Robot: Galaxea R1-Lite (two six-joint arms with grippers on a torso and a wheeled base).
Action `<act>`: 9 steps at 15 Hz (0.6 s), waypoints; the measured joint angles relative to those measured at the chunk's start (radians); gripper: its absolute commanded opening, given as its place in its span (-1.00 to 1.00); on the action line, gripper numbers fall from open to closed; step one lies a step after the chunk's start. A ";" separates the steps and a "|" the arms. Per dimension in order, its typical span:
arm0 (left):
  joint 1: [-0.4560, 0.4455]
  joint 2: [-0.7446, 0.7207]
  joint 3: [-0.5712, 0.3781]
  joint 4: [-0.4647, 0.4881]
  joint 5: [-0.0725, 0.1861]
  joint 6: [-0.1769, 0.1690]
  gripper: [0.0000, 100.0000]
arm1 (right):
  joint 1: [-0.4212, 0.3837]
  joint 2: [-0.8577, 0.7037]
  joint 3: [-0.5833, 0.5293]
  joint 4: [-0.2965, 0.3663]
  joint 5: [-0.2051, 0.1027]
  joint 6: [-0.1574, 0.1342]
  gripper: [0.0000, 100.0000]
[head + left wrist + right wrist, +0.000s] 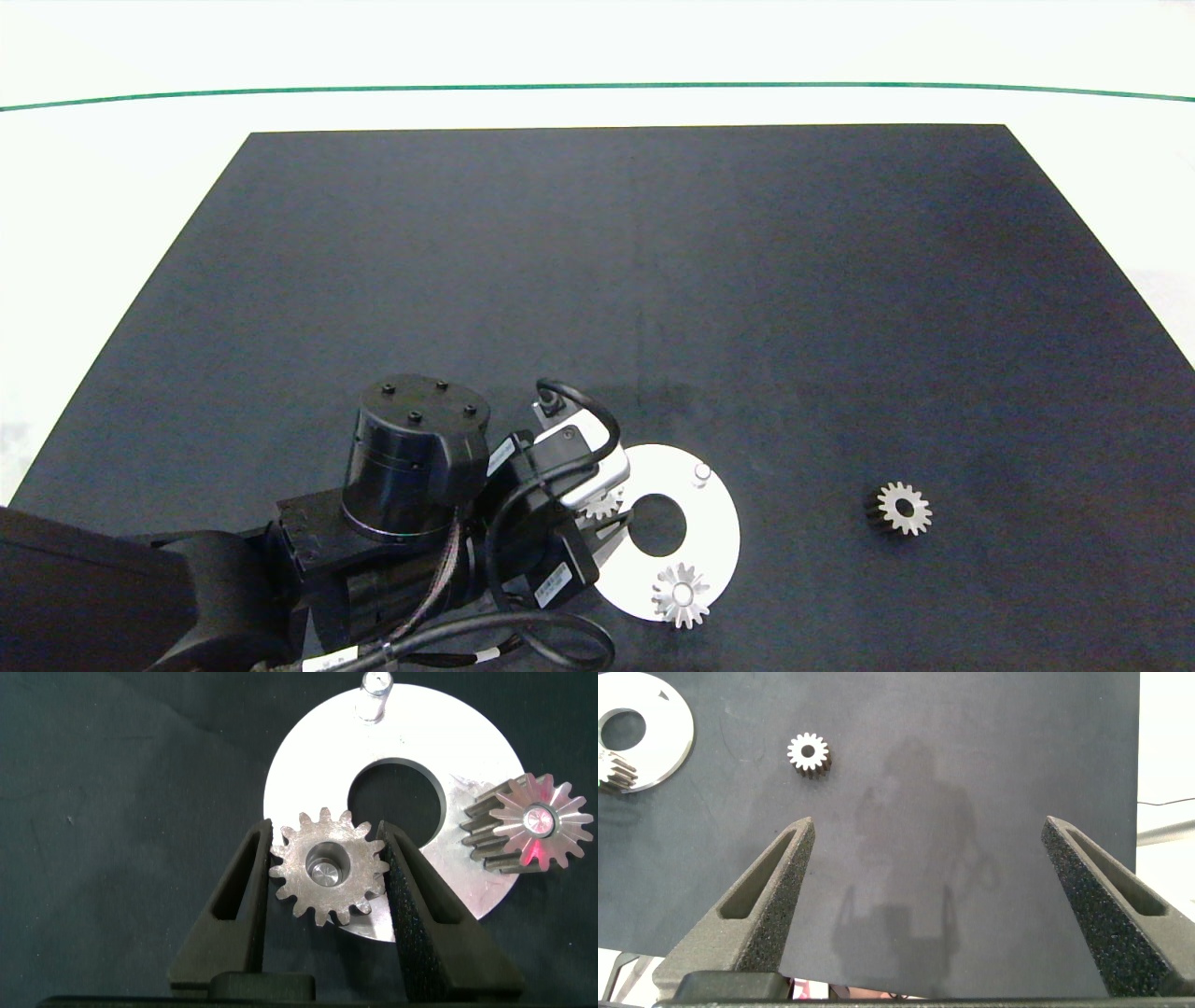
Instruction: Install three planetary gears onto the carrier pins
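Observation:
The white carrier disc (714,546) (308,765) lies near the mat's front edge. One planetary gear (681,595) (533,826) sits on a carrier pin at the disc's front. A second gear (327,868) (602,504) is over the disc's left side, and a pin's top shows through its centre hole. My left gripper (325,831) (607,511) is shut on this gear, its fingers against the teeth. A bare pin (702,474) (374,695) stands at the disc's far side. A loose gear (903,509) (809,754) lies to the right. My right gripper (928,821) hangs open above the mat, out of the head view.
The black mat (597,280) covers a white table, and a green line (597,87) runs along the far side. My left arm and its cables (401,523) fill the front left corner.

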 measured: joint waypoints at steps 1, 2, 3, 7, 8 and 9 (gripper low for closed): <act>0.000 0.000 0.001 0.000 -0.002 0.000 -0.68 | 0.000 0.000 0.000 0.000 0.000 0.000 1.00; 0.001 0.000 0.001 0.000 -0.002 -0.001 -0.68 | 0.000 0.000 0.000 0.000 0.000 0.000 1.00; 0.001 0.000 0.001 0.000 -0.002 -0.002 -0.68 | 0.000 0.000 0.000 0.000 0.000 0.000 1.00; 0.001 0.000 0.005 -0.002 -0.004 -0.006 -0.68 | 0.000 0.002 0.000 0.000 0.000 0.000 1.00; 0.001 0.000 0.006 -0.002 -0.004 -0.006 1.00 | 0.000 0.002 0.000 0.000 0.000 0.000 1.00; 0.001 0.000 0.006 -0.002 -0.004 -0.006 1.00 | 0.000 0.002 0.000 0.000 0.000 0.000 1.00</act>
